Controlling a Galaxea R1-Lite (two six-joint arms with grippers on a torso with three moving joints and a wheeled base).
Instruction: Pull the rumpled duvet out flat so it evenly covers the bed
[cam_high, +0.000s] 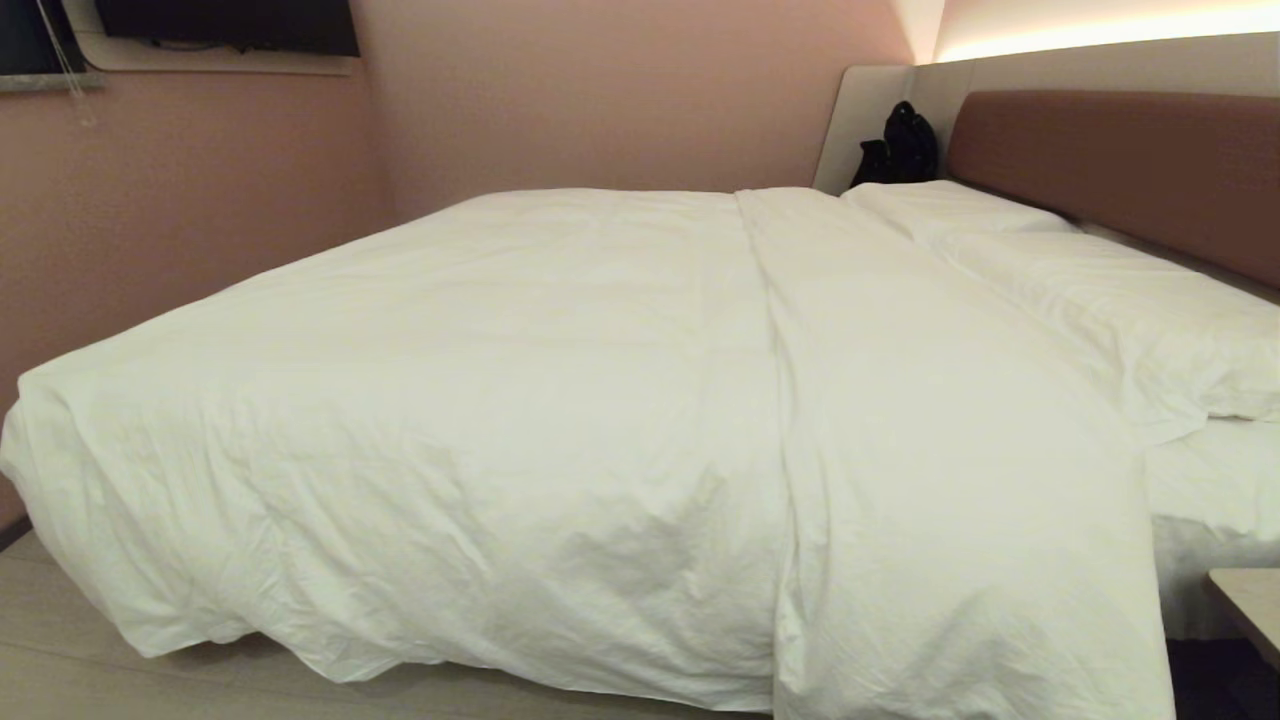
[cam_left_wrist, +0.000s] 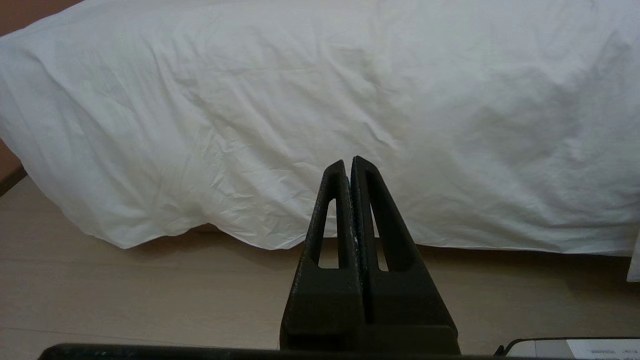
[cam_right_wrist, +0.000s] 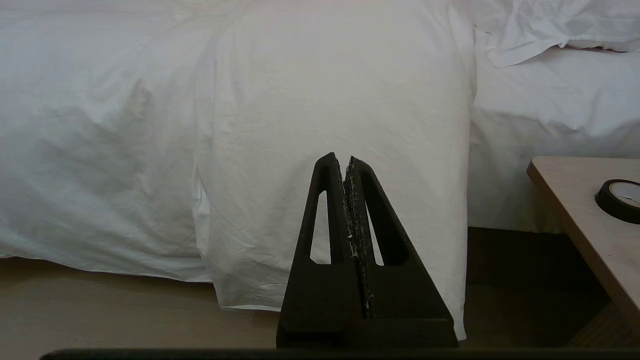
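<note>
Duvet (cam_high: 560, 400): lay spread over bed (cam_high: 1215, 490), overhanging floor. Left pincer (cam_left_wrist: 348, 162), right pincer (cam_right_wrist: 340, 160): both pressed together, empty, short of it.

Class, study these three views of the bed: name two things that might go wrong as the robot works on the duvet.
1. The duvet has a folded-back band hanging lower than the rest; pulling there alone may leave the cover uneven.
2. The hem nearly reaches the floor, so tugging it outward might drag it onto the floor.
Both the left gripper and right gripper have shut jaws, holding nothing.
</note>
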